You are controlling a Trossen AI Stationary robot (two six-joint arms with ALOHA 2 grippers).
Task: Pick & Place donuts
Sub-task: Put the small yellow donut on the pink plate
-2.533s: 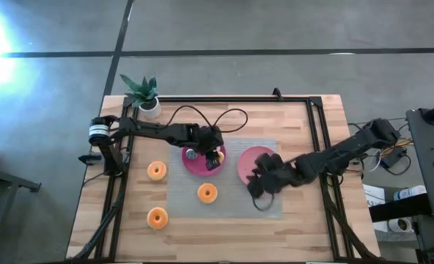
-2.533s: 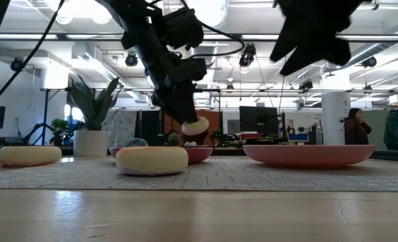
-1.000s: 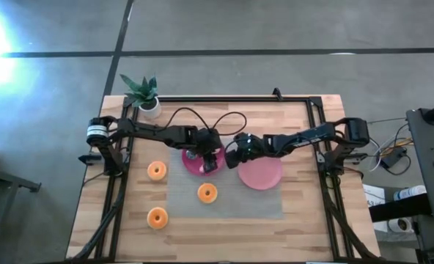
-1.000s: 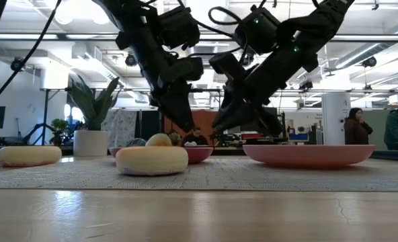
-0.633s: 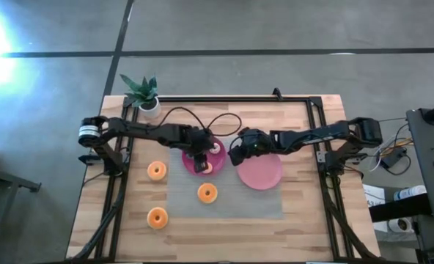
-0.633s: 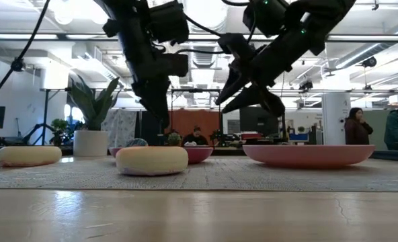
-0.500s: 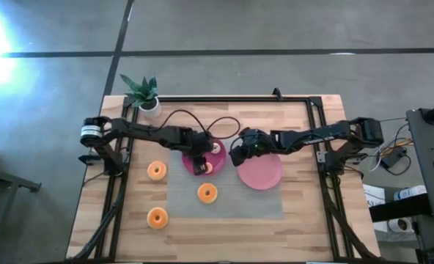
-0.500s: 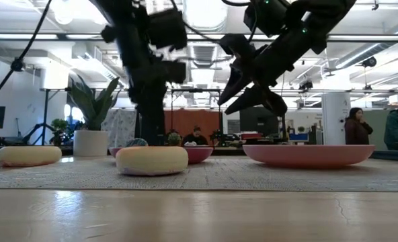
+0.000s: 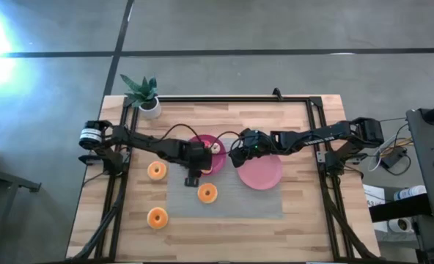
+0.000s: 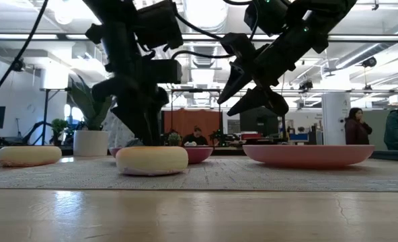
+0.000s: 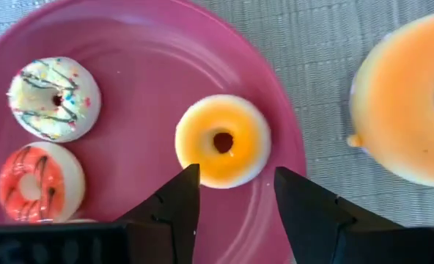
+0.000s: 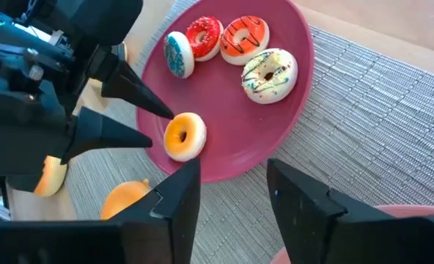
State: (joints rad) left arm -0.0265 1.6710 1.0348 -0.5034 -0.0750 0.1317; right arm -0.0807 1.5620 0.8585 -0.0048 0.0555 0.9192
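Observation:
A pink plate [image 9: 218, 163] holds several small donuts: a yellow one [image 11: 223, 141], a cream sprinkled one [image 11: 54, 97], a red-iced one [image 11: 35, 182], and also a blue one [image 12: 177, 53] and a red one [image 12: 203, 36]. Three larger orange donuts [image 9: 156, 171] [image 9: 207, 193] [image 9: 157, 217] lie flat on the table and mat. My left gripper [image 9: 191, 176] hangs open and empty over the plate's near left rim, its fingers [image 11: 179, 198] on the left side of the yellow donut. My right gripper [image 9: 235, 154] is open and empty above the plate's right side.
A second pink plate [image 9: 265, 174] lies to the right, under my right arm. A grey woven mat [image 9: 232, 205] covers the table's middle. A potted plant [image 9: 144, 94] stands at the far left corner. Black rails [image 9: 316, 139] run along the table's edges. People stand in the room behind.
My left gripper has drawn back from over the pink plate toward the table's near and left edges, leaving the yellow donut lying on the plate. My right gripper has moved left and a little lower, to above the plate's right side.

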